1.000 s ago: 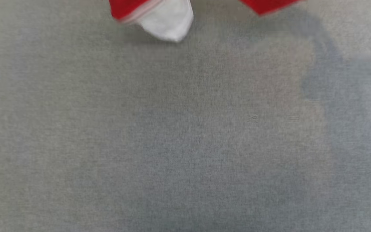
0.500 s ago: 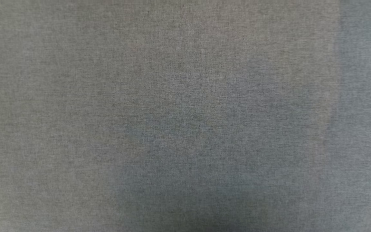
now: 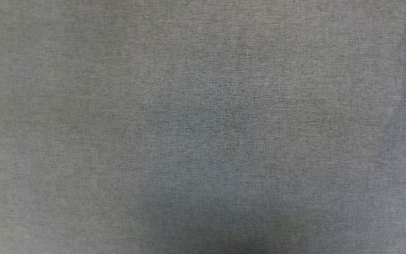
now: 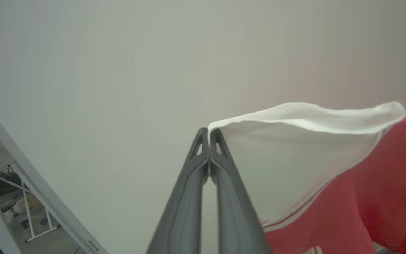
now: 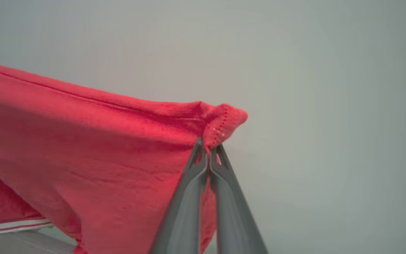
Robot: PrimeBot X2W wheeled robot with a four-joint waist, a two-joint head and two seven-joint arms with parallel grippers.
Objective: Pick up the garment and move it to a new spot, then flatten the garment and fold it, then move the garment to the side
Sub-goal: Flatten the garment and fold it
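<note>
Step in hand, by my reading: the first one, pick up and carry. The garment (image 5: 83,148) is off the surface and slung between your two arms.

Left gripper (image 4: 209,132): jaws pressed together, pinching the edge of the white sleeve (image 4: 294,148) right at the fingertips. From there the sleeve runs off to the right of the fingers and drops past them, meeting red-and-white striped trim and then the red body lower right.

Right gripper (image 5: 208,143): jaws together as well, clamped on a stitched red hem corner (image 5: 224,120) that pokes just above the tips. The red fabric stretches away to the left of these fingers in one fairly taut top edge, with the rest sagging below it; a strip of striped trim hangs at the lower left.

Garment look: thin, soft, lightly creased and hanging in loose folds. No lettering is visible from either wrist.

Head view: grey woven surface (image 3: 203,127) with a soft shadow across its middle — a likely landing area, as a judgement.

Next move calls for: lowering both grips together with the arms held apart, so the hanging part touches down first and the fabric lays out rather than bunching. You hold a sleeve on one side and a hem corner on the other — an uneven pair, so expect a skewed lay and some regripping before flattening. Watch for a thin edge slipping from the fingertips.
</note>
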